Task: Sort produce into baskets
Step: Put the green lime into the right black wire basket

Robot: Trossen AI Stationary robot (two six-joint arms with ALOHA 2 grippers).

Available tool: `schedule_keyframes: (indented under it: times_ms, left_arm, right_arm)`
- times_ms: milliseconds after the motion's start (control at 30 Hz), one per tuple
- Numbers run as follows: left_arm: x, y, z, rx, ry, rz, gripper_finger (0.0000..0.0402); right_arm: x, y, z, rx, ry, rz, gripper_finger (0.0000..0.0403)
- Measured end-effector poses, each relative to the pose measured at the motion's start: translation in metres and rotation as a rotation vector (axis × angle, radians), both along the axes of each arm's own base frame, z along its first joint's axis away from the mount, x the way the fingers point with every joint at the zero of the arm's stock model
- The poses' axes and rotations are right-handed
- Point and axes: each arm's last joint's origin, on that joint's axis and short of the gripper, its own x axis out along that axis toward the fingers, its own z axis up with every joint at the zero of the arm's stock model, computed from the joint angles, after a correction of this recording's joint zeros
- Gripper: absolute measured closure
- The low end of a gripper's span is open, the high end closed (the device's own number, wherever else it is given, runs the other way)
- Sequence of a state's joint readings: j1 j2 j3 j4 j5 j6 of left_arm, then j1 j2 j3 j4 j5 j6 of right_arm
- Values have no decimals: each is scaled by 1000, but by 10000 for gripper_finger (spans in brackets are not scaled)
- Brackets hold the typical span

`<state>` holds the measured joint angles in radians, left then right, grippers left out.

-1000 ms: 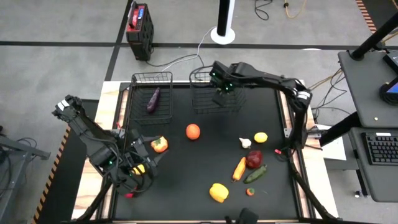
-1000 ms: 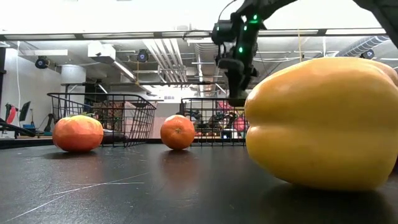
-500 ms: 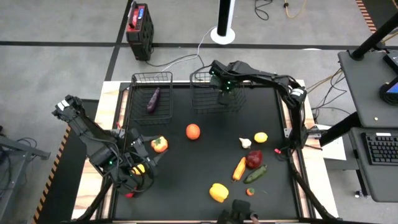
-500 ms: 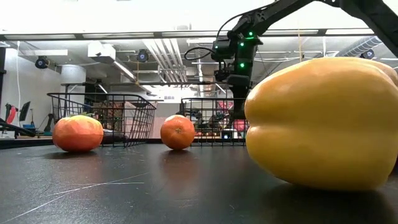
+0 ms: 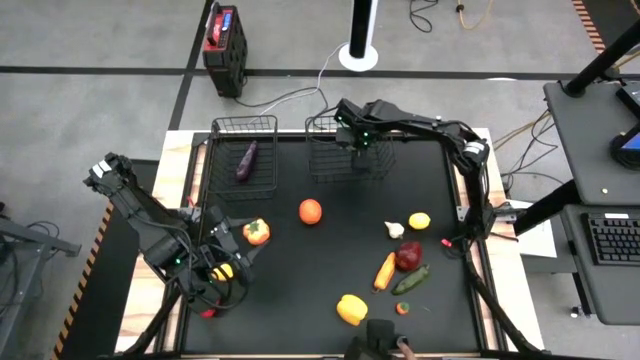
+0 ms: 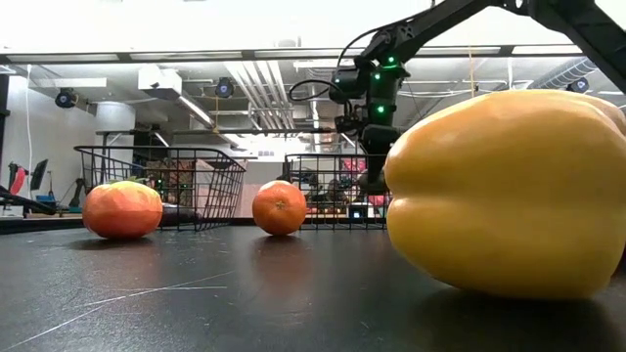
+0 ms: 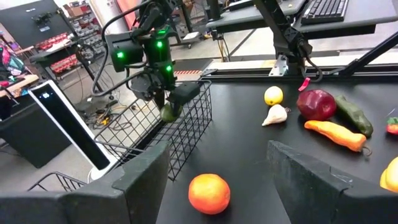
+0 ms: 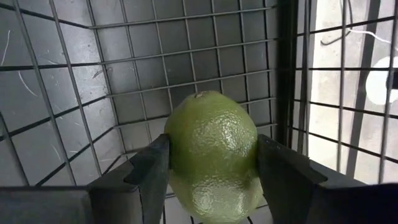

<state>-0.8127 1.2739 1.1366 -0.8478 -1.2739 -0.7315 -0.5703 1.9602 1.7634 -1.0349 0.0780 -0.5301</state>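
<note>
My right gripper [image 5: 360, 140] is over the wider black wire basket [image 5: 330, 165] at the table's far side, shut on a green bumpy fruit [image 8: 211, 143]. This also shows in the left wrist view [image 7: 168, 113]. The narrower basket [image 5: 225, 150] to its left holds the purple eggplant [image 5: 245, 160]. My left gripper [image 7: 217, 162] is open and empty near the table's left edge [image 5: 240, 252], beside an orange-red fruit [image 5: 256, 232]. The orange [image 5: 310, 211] lies on the table in the middle. My right gripper pinches the green fruit by its two opposite sides [image 8: 177, 155] between its two fingers. The fingers point down from above. The fruit hangs clear of the basket's mesh floor [image 8: 74, 74], its rounded end pointing down.
At the right lie garlic [image 5: 394, 230], a lemon [image 5: 419, 221], a round red fruit [image 5: 408, 256], a carrot [image 5: 385, 270] and a cucumber [image 5: 410, 279]. A yellow pepper [image 5: 351, 309] is near the front edge. A yellow fruit [image 5: 222, 271] lies under my left arm.
My right gripper is still over the wider basket, carrying the green fruit in its shut fingers.
</note>
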Motion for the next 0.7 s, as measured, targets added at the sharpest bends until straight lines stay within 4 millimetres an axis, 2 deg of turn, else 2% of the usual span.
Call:
schedule_keyframes:
  times_ms: [367,533,700]
  left_arm:
    - [0,0,0,6,6,0,149]
    - [0,0,0,6,6,0,149]
    - [0,0,0,7,7,0,149]
  right_arm:
    - [1,-3,0,-3,-31,-47,200]
    - [5,-7,2,-11,-111,-160,200]
    - [6,-7,0,32,-151,-350,200]
